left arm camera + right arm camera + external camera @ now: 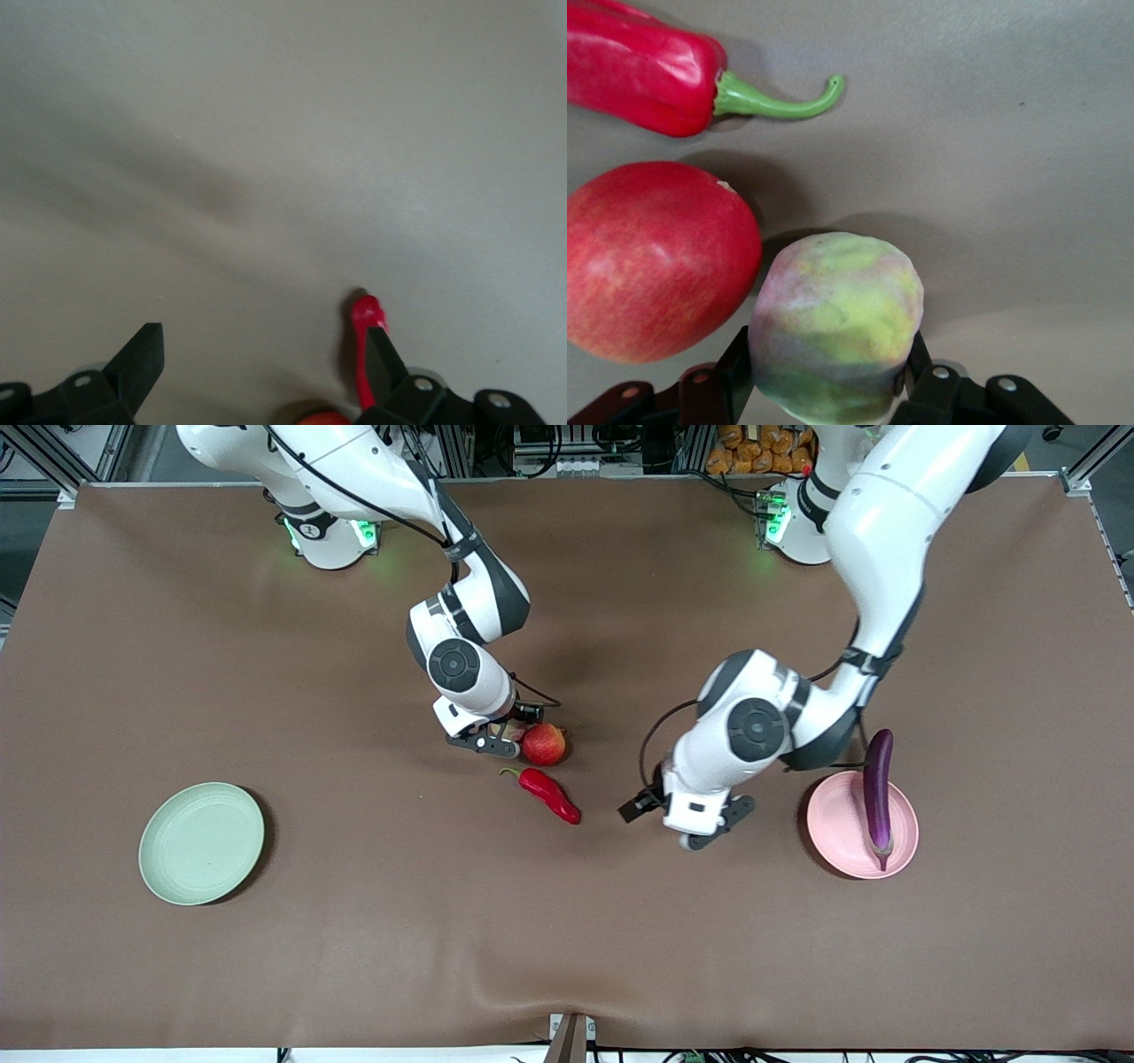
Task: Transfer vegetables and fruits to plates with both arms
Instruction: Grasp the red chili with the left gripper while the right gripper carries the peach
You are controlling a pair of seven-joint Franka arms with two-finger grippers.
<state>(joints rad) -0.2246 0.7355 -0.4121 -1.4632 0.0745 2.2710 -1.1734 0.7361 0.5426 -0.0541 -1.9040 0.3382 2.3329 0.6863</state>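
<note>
My right tool [824, 390] grips the yellow-green fruit [837, 323], low over the worktop [354, 939] beside the red fruit [544, 744] and chili [549, 794]. My left tool [709, 828] — fingers spread, empty — hangs between chili and pink plate [833, 841], which carries the eggplant [878, 793]. The green plate [202, 843] lies toward the right arm's end.

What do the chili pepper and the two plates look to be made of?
Chili pepper: probably moulded plastic, from its even gloss and sharp highlights. Green plate and pink plate: matte, uniformly coloured, likely plastic or fibre composite; the exact material is unclear.
</note>
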